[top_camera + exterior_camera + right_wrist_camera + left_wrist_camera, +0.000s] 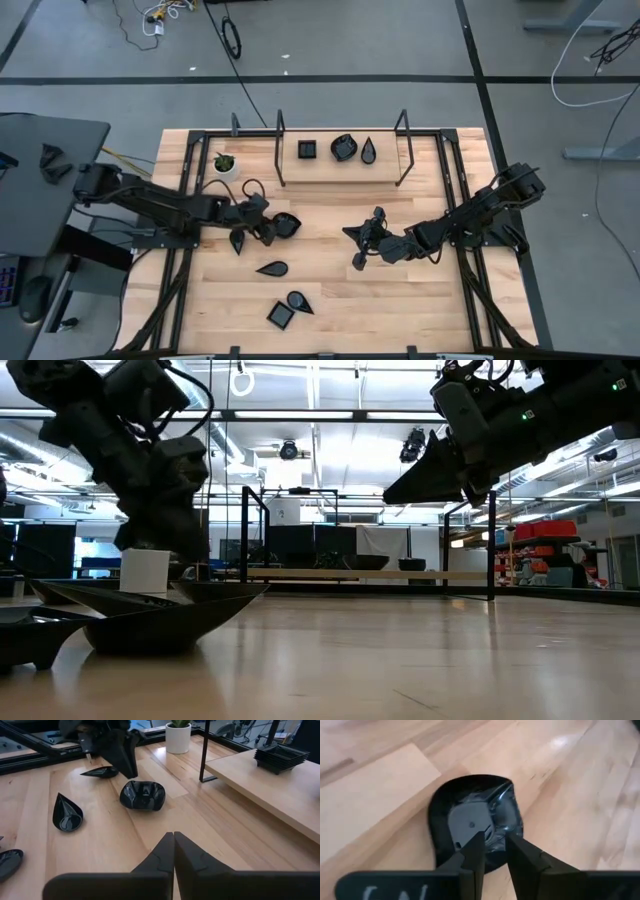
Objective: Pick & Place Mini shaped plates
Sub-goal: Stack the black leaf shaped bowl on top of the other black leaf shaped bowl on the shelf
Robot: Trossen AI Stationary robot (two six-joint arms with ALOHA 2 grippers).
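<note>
High view: left gripper poised over a rounded dish

High view: the left gripper (262, 222) is seen at about 9 o'clock from table centre, just beside a rounded black dish (287, 224). In the left wrist view the fingers (476, 851) stand slightly apart over the near rim of that dish (475, 820); nothing is pinched yet. Whether the rim is touched cannot be told.

The right gripper (360, 248) hangs near table centre, fingers pressed together in its own wrist view (173, 851), empty.

Other dishes are noted on the wooden table (420, 300): a teardrop (238, 240) just by the left gripper, a leaf (272, 268) and a square (281, 316) toward 6 o'clock. Three stacks (342, 148) sit on the shelf at 12 o'clock, past a potted plant (224, 163).

Judgement: the rim is glossy and sloped, so a slip is likely. One finger is best set inside the rim, one outside, then closed squarely before any lift.
</note>
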